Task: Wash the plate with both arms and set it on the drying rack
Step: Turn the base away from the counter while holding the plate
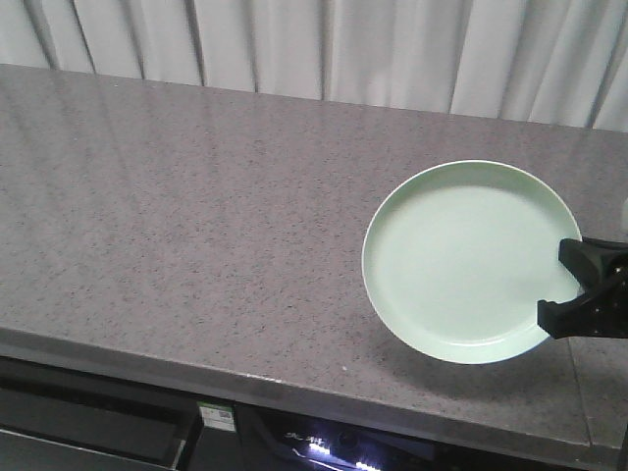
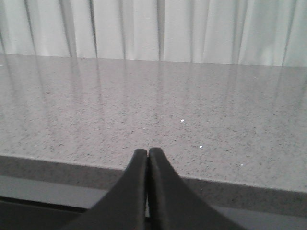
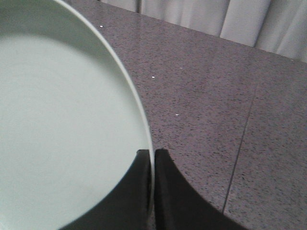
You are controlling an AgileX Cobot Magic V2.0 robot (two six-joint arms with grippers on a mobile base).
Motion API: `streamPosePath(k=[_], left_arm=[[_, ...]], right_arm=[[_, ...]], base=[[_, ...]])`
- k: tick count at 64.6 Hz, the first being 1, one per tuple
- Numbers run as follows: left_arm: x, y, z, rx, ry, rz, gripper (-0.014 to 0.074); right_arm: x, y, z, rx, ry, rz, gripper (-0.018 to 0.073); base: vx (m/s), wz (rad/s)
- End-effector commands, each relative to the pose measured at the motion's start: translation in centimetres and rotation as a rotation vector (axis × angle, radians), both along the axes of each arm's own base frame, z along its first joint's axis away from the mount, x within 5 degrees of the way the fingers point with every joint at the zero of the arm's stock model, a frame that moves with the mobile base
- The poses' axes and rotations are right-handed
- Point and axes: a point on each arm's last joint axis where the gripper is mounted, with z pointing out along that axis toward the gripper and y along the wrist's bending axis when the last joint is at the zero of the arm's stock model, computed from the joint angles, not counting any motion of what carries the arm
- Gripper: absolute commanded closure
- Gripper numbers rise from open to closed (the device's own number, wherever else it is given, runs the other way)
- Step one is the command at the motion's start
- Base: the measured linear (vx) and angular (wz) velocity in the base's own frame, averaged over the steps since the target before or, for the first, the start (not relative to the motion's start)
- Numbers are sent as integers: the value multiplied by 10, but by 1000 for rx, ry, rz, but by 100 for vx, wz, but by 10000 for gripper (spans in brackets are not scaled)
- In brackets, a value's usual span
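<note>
Nearest me, at the front edge of the speckled stone surface (image 1: 196, 196), the left arm (image 2: 148, 191) hangs idle at about 7 o'clock, its jaws clenched tip to tip on nothing. Over at 4 o'clock the right arm (image 1: 597, 294) has its jaws pinched on the rim of the mint-green plate (image 1: 461, 260), one above and one below. The plate seems raised well off the surface, judging by the shadow under its near edge. Beyond, bare stone runs back to a pale curtain (image 1: 343, 49) at 12 o'clock. No sink or drying rack shows. I'd say the plate is picked up and the washing not yet begun. Next it needs steady carrying by that thin glossy rim, with the left arm opening to help.
</note>
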Motion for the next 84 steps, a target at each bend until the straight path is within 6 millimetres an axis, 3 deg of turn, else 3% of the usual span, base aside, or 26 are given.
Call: streamPosePath(k=[1,84], left_arm=[[0,0,1,-18,-69,-3,602],[0,0,1,-18,-69,-3,602]], right_arm=[[1,-2,18,12,-111,-24,569],[1,-2,18,12,-112,-24,569]], base=[[-9,34],[-8,32]])
